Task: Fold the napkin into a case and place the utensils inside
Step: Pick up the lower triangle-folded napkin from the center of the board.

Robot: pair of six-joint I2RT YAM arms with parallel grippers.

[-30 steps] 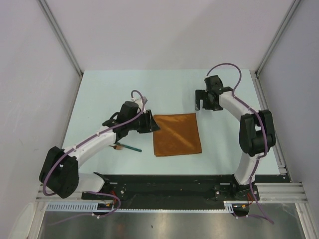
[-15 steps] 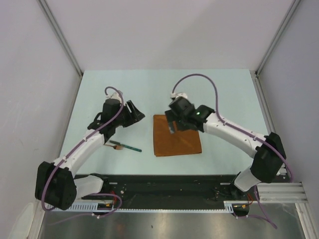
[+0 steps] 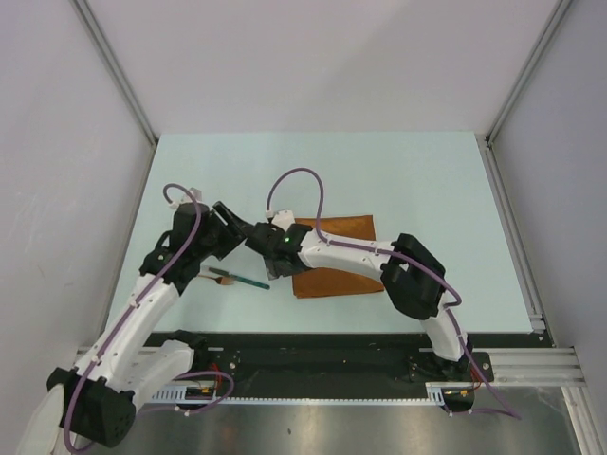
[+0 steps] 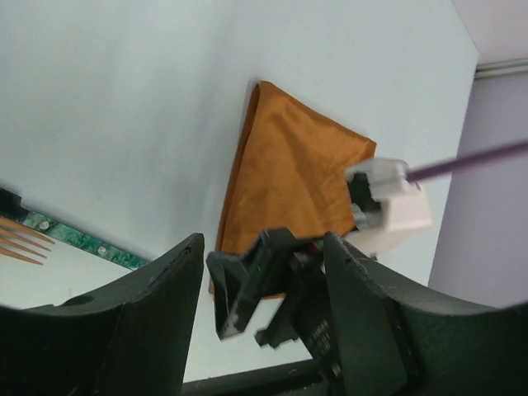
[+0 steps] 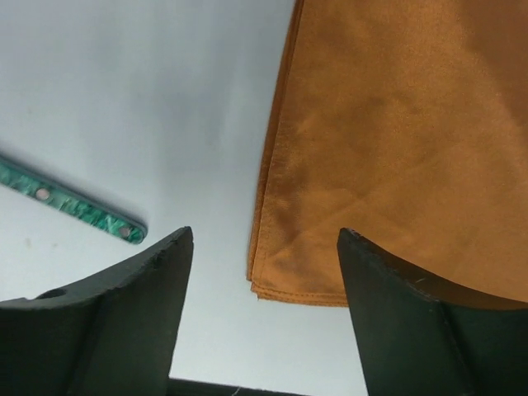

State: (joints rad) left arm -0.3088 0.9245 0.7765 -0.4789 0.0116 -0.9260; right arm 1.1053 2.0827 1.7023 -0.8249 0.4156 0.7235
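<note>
The right tool (image 5: pixel 264 235) hovers, jaws wide, over the left edge of the rust-orange napkin (image 5: pixel 396 140), which lies flat on the surface (image 3: pixel 427 180); the left tool (image 4: pixel 264 243) is spread and empty too. Folding seems to be in hand: the next move calls for pinching that layered edge and carrying it across.

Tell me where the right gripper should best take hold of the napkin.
The napkin lies flat, so only an edge can be pinched. Probably take its near-left corner, from above on its left side, where the open right gripper hovers.
</note>
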